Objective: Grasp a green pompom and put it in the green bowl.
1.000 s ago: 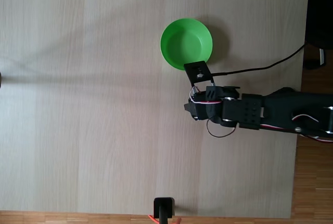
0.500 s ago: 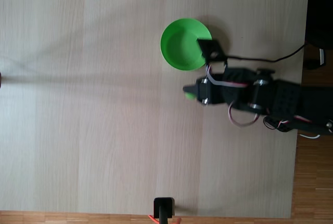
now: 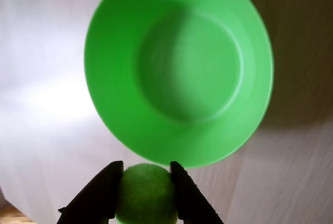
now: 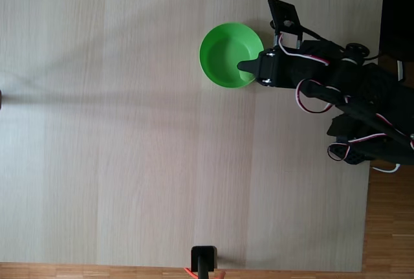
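1. Gripper (image 3: 145,171) fingers (image 3: 96,195) are closed on the green pompom (image 3: 144,193), one dark finger pressed against each side of the fuzzy ball at the bottom edge of the wrist view.
2. Held this way, the green pompom sits just outside the near rim of the green bowl (image 3: 179,65) in the wrist view, slightly overlapping that rim in the picture; whether it touches the rim cannot be told.
3. Seen from the fixed view, the gripper (image 4: 244,66) tip reaches over the right-hand rim of the green bowl (image 4: 223,55), and the pompom itself is partly hidden there by the dark fingers.
4. The green bowl stands upright on the pale wooden tabletop (image 4: 129,130), and its flat bottom shows nothing inside in the wrist view.
5. The black arm (image 4: 343,98), with its red and white wires, stretches in from the right side of the fixed view, lying across the tabletop's right edge.
6. A small black object (image 4: 204,258) stands at the tabletop's lower edge in the fixed view, well apart from the bowl.
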Tool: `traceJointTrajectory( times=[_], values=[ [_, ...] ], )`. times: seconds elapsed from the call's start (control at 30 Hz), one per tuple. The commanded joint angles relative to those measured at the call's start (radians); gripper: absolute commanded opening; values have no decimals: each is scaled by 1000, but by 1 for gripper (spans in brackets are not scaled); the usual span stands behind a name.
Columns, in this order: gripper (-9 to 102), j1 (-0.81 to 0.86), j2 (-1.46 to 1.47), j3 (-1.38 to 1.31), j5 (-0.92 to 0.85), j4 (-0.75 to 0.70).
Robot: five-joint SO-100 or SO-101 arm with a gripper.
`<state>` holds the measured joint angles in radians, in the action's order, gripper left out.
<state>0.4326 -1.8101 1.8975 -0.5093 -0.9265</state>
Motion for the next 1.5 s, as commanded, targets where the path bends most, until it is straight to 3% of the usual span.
traceJointTrajectory(
  times=[0.0,0.43,0.63,0.83,1.0,1.27,1.47],
  values=[
    [11,9,-5,-34,-5,9],
    [36,-5,-18,-34,-5,-3],
    [37,-12,-60,29,-5,-3],
    [37,-160,-233,195,12,6],
    [29,-293,-387,310,15,11],
    [0,-383,-609,448,120,12],
    [0,-391,-795,594,187,12]
  ],
)
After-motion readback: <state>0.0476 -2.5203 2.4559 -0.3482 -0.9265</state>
